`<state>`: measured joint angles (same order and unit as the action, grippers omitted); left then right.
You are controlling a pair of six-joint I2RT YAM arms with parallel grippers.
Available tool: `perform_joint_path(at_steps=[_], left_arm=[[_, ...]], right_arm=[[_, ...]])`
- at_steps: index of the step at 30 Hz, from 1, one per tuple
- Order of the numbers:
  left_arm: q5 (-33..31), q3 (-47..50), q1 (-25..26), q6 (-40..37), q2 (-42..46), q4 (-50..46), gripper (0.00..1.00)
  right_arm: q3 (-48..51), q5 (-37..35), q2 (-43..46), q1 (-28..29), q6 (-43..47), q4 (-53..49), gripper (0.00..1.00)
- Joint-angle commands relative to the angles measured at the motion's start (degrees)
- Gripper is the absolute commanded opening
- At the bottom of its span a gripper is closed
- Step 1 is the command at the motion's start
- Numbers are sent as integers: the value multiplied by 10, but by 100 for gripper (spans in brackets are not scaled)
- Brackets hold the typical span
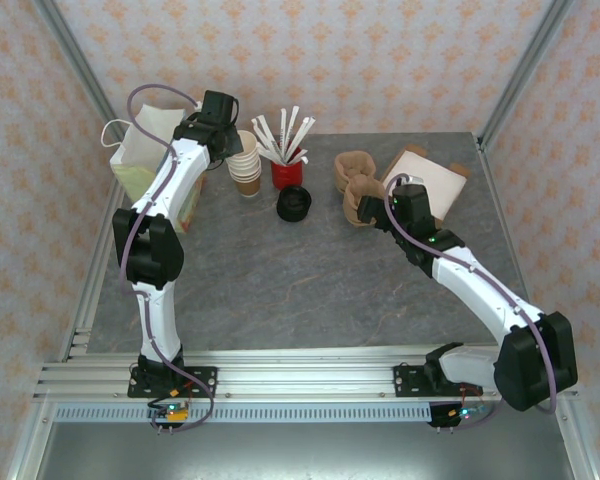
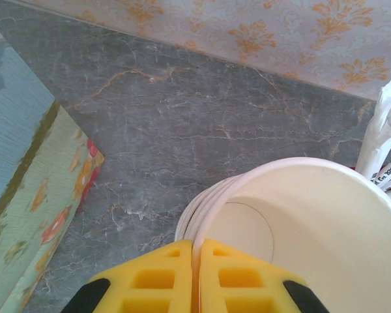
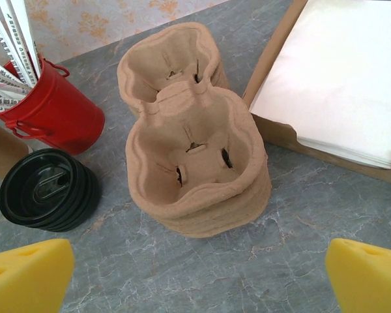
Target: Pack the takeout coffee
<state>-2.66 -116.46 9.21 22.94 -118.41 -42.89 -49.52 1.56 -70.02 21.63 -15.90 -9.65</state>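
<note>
My left gripper (image 2: 195, 253) pinches the rim of the top cup (image 2: 313, 215) on the stack (image 1: 245, 172) beside the paper bag (image 1: 126, 162). Light, thin, easily crushed; I judge the rolled rim stiffest. My right gripper (image 3: 199, 264) hangs spread.

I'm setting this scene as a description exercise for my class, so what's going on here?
The left arm is at the stack of paper cups, its jaws pinched shut on the rim of the top cup. The right arm hovers with jaws wide open above the stacked cardboard cup carriers, beside the black lids. The paper bag stands at the left.
</note>
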Motion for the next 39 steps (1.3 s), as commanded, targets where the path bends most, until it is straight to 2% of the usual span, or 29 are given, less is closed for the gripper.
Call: perform_joint_path(at_steps=[1, 14, 20, 27, 32, 39], left_arm=[[0, -24, -5, 14, 7, -11, 7], [-9, -37, -11, 22, 56, -12, 0], [14, -36, -17, 42, 86, -1, 0], [57, -21, -17, 63, 166, 24, 0], [101, 65, 0, 73, 262, 63, 0], [92, 313, 86, 46, 431, 100, 0]], right_arm=[[-20, 0, -3, 4, -5, -12, 99], [-26, 2, -1, 4, -4, -21, 99], [-31, 3, 1, 5, -6, -27, 99], [-42, 3, 16, 5, 0, -38, 99], [-49, 12, 38, 5, 6, -43, 99], [-62, 11, 40, 5, 17, -63, 99]])
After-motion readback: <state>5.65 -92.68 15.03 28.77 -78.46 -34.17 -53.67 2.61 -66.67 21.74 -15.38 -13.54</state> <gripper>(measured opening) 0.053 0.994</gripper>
